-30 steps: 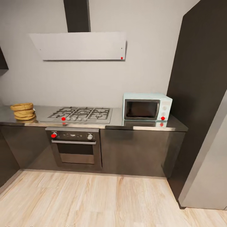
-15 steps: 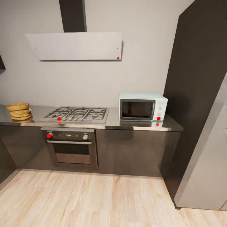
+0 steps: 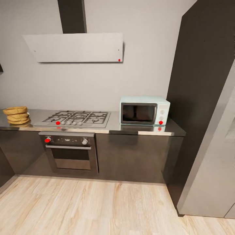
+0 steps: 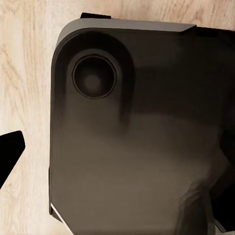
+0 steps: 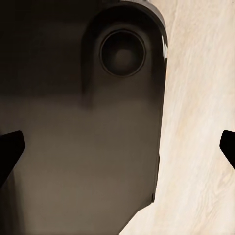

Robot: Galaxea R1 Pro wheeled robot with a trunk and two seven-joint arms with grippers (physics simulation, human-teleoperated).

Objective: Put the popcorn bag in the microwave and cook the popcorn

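Observation:
The tan popcorn bag [image 3: 16,115] sits at the far left end of the grey countertop [image 3: 143,130]. The mint-blue microwave [image 3: 144,111] stands at the countertop's right end with its dark glass door closed. The popcorn itself is too small to make out. Both arms hang low, far from the counter. My left gripper [image 4: 117,152] and right gripper [image 5: 117,147] point down at my dark base and the wood floor. On each, the black fingertips [image 5: 10,151] sit far apart with nothing between them.
A gas hob [image 3: 76,118] lies between bag and microwave, above a built-in oven [image 3: 70,151]. A hood [image 3: 73,47] hangs on the wall. A tall dark cabinet [image 3: 202,81] and a grey panel [image 3: 212,169] close off the right. Wood floor [image 3: 98,209] lies before the cabinets.
The whole head view has slid left, so the camera has moved. The bag, microwave and hob keep their places on the counter.

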